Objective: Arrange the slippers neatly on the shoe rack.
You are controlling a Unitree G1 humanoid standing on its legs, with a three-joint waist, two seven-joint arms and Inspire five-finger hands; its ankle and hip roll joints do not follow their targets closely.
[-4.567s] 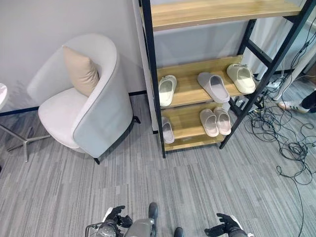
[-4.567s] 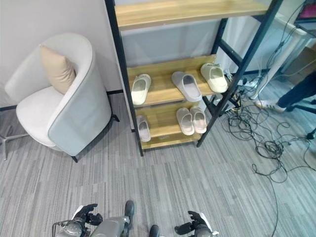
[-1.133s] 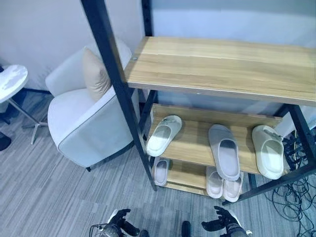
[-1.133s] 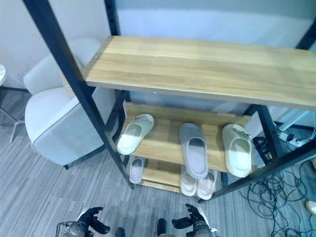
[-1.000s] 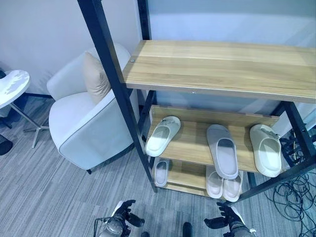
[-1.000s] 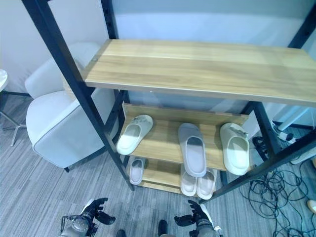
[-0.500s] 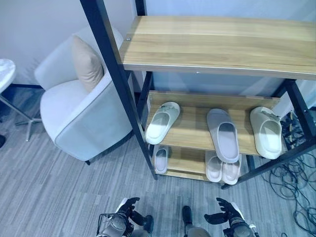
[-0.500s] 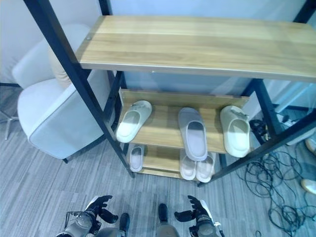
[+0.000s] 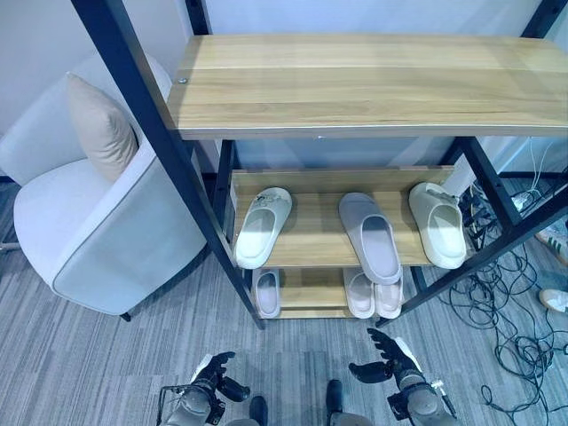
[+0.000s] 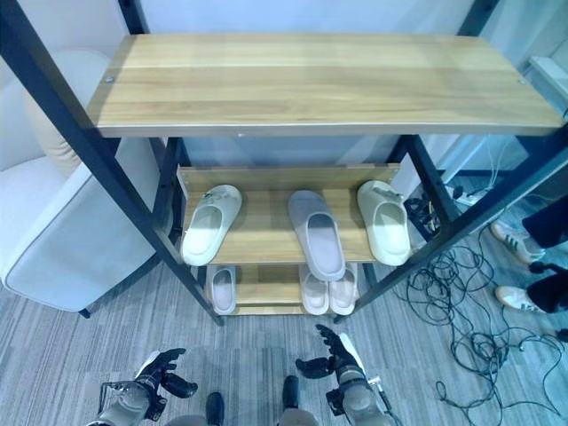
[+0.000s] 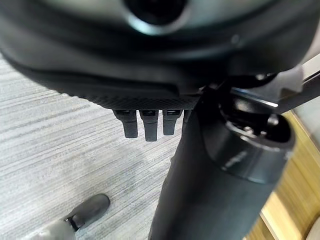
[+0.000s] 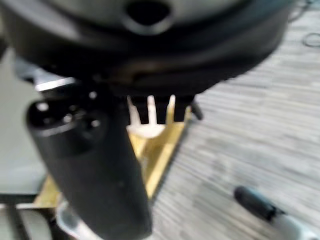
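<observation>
Matt wooden shoe rack [image 9: 355, 84], smooth slippers [image 9: 370, 248]

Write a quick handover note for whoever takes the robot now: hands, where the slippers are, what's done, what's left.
Left hand: open, low in front of the rack, holding nothing.
Right hand: open, also low and free.
Middle shelf: white slipper at left lying askew, grey slipper in the middle, cream slipper at right.
Bottom shelf: single slipper at left, a pair side by side at right.
Done: all slippers are on the shoe rack.
Left: straighten and pair up the middle-shelf slippers.
</observation>
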